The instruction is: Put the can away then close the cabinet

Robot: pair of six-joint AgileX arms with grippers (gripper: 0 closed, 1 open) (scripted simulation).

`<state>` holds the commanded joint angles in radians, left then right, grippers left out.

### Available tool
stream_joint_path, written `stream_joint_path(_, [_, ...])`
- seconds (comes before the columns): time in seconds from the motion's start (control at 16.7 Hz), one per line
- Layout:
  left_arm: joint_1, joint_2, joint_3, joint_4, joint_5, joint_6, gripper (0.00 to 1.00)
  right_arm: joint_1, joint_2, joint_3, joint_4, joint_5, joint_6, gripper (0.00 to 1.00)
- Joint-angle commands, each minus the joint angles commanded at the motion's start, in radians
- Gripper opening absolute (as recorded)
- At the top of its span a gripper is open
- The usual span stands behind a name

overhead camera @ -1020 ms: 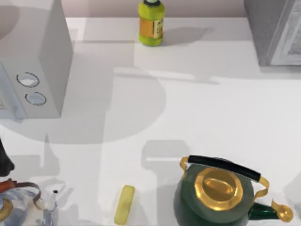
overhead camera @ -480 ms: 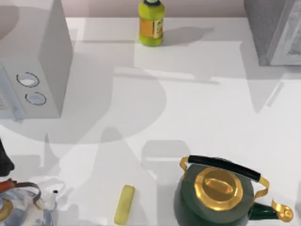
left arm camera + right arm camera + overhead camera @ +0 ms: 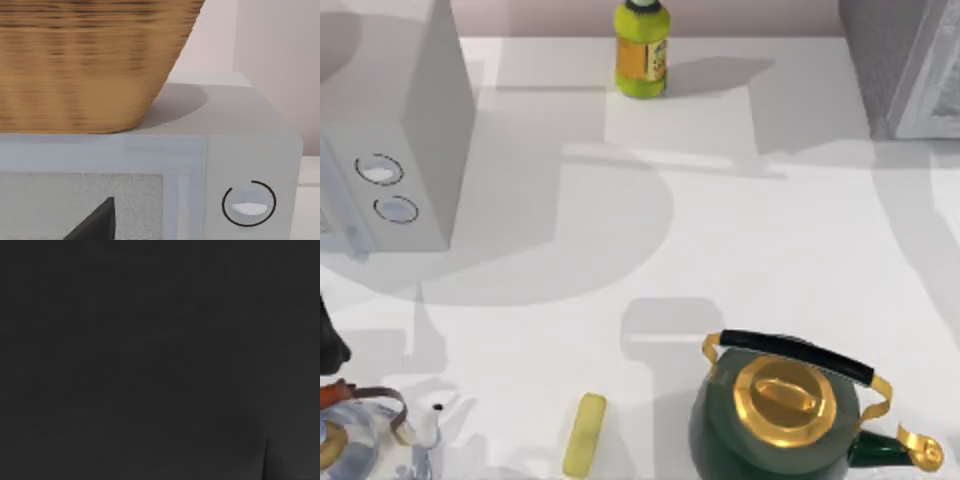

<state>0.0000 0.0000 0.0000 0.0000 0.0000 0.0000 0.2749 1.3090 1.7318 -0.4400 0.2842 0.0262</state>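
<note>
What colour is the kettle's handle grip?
Black, on gold brackets; the kettle itself is dark green. Best in the top view.

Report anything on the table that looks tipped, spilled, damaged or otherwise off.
Nothing stands out. The yellow-green bottle at the back edge and the green kettle at the front stand upright, the flat yellow bar lies beside the kettle, and the basket sits on the microwave. The right wrist view is dark.

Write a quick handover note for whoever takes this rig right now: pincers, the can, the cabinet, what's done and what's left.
Right wrist view is dark. Left wrist camera faces the white microwave with a round dial, a woven wicker basket on top. Grey cabinet stands at the top view's upper right; door state unclear. Can stowed: unconfirmed. Left: verify can, close cabinet.
</note>
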Motion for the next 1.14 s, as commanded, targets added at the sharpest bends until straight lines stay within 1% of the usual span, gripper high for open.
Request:
stream_joint_path(0.18, [0.0, 0.0, 0.0, 0.0, 0.0, 0.0, 1.0, 0.129, -0.013, -0.008, -0.001, 0.13, -0.005, 1.0])
stream_joint_path(0.3, [0.0, 0.0, 0.0, 0.0, 0.0, 0.0, 1.0, 0.165, -0.017, -0.011, -0.002, 0.165, -0.007, 1.0])
stream_joint_path(0.54, [0.0, 0.0, 0.0, 0.0, 0.0, 0.0, 1.0, 0.168, -0.017, -0.011, -0.002, 0.168, -0.007, 1.0])
stream_joint_path(0.66, [0.0, 0.0, 0.0, 0.0, 0.0, 0.0, 1.0, 0.144, -0.035, -0.004, -0.008, 0.184, -0.019, 1.0])
stream_joint_path(1.14, [0.0, 0.0, 0.0, 0.0, 0.0, 0.0, 1.0, 0.062, 0.112, 0.099, 0.037, 0.105, -0.018, 1.0])
